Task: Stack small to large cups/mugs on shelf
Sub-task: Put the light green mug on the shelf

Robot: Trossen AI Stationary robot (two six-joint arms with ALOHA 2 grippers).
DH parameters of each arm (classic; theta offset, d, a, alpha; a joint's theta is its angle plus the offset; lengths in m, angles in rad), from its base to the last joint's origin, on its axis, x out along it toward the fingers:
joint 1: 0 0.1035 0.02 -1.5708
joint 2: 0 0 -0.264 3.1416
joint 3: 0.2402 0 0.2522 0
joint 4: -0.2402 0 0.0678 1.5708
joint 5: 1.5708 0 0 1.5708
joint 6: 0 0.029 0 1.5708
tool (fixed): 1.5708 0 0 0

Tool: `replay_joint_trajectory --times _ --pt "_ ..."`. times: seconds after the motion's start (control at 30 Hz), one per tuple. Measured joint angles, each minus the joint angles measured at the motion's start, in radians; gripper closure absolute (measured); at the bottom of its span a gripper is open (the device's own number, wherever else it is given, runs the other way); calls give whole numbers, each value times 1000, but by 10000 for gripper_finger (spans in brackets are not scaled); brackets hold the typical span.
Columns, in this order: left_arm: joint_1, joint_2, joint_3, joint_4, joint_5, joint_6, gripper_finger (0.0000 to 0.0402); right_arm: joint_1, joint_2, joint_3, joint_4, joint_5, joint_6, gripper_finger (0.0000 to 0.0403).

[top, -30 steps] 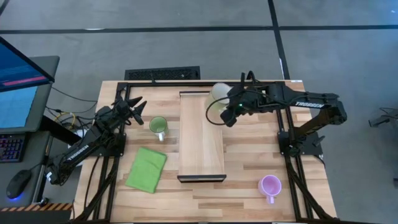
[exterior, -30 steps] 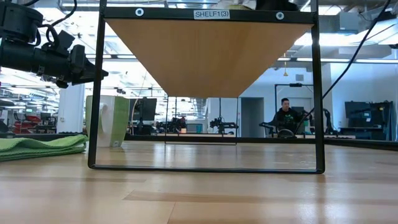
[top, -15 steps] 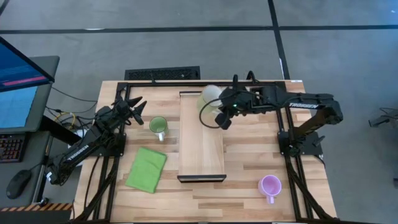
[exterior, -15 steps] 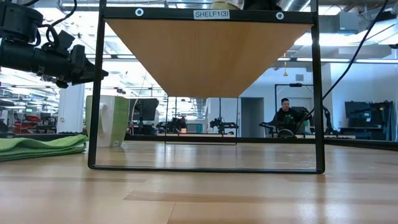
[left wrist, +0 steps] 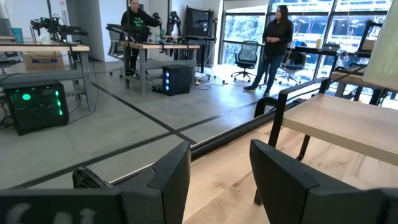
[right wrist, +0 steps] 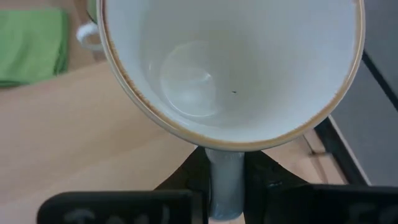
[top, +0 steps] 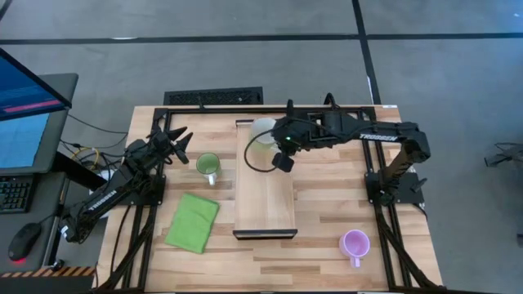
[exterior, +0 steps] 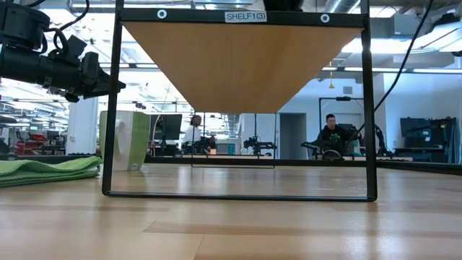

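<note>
My right gripper (top: 274, 140) is shut on the white mug (top: 263, 130) over the far end of the shelf (top: 264, 184), a long light-wood board. In the right wrist view the mug's open mouth (right wrist: 230, 68) faces the camera. The light green mug (top: 207, 166) stands on the table left of the shelf. The light purple mug (top: 355, 243) stands at the near right. My left gripper (top: 177, 144) is open and empty, just left of the green mug; it also shows in its wrist view (left wrist: 217, 180) and the low view (exterior: 97, 72). My right gripper pinches the white mug's side handle (right wrist: 225, 180) between its two fingers (right wrist: 186, 183). The fingers come from the table's right side. The mug's mouth is turned back toward the wrist. Whether the mug touches the shelf board I cannot tell.
A folded green cloth (top: 193, 221) lies on the table at the near left. The shelf's dark end frame (exterior: 112, 108) stands on the table. People show in the room beyond the table (left wrist: 273, 37).
My right gripper has carried the white mug toward the table's left edge, from beside the shelf's far right corner to over the board's far end. It has stayed shut on the mug.
</note>
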Motion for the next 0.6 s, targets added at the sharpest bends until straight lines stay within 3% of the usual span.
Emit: replay_joint_trajectory --times 0.23,0.6 --pt "0 0 0 0 0 0 244 -32 76 117 -128 -52 -89 336" --pt "0 0 0 0 0 0 244 -98 81 119 -136 -153 -247 336"
